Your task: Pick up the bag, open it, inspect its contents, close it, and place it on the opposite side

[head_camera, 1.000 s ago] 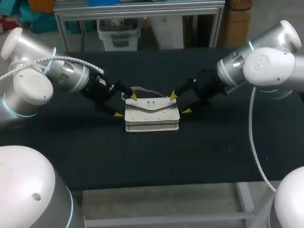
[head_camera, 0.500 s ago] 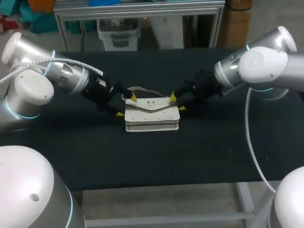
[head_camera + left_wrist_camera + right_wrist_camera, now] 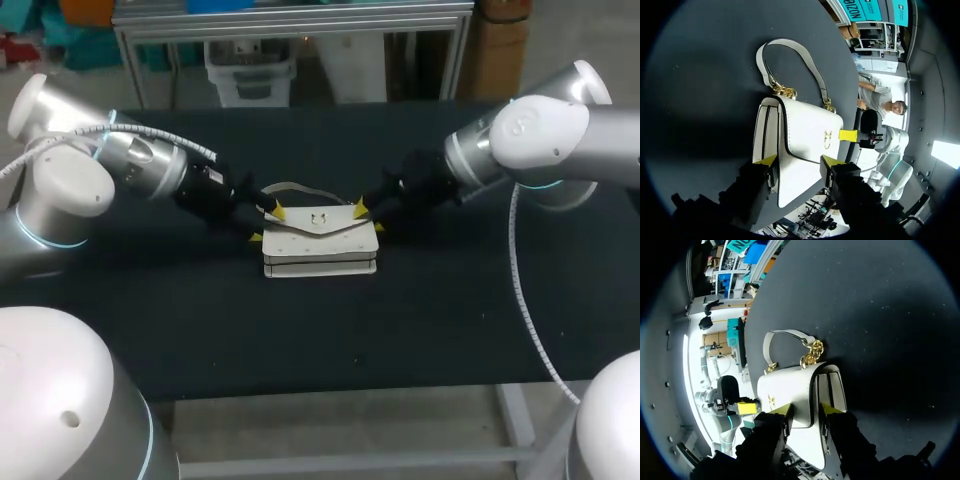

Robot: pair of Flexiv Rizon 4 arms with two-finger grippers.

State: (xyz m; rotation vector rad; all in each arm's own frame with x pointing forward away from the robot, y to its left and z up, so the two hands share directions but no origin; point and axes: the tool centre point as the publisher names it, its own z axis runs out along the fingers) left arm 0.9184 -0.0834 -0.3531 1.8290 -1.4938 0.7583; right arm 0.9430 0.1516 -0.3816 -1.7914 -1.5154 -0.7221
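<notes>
surface: table (image 3: 320, 330) | top: black, matte, few pale specks | frame: pale metal, under front edge

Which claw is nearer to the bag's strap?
Left, slightly. The strap loops behind the bag near the left claw; the right claw is at the other end.

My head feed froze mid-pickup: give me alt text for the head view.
A white bag lies flat on the black table, the left end effector at its left end and the right end effector at its right end.

head: above, behind, facing down on table (image 3: 320, 330)
left wrist: close, facing bag (image 3: 805, 135)
right wrist: close, opposite end
shared: bag
</notes>
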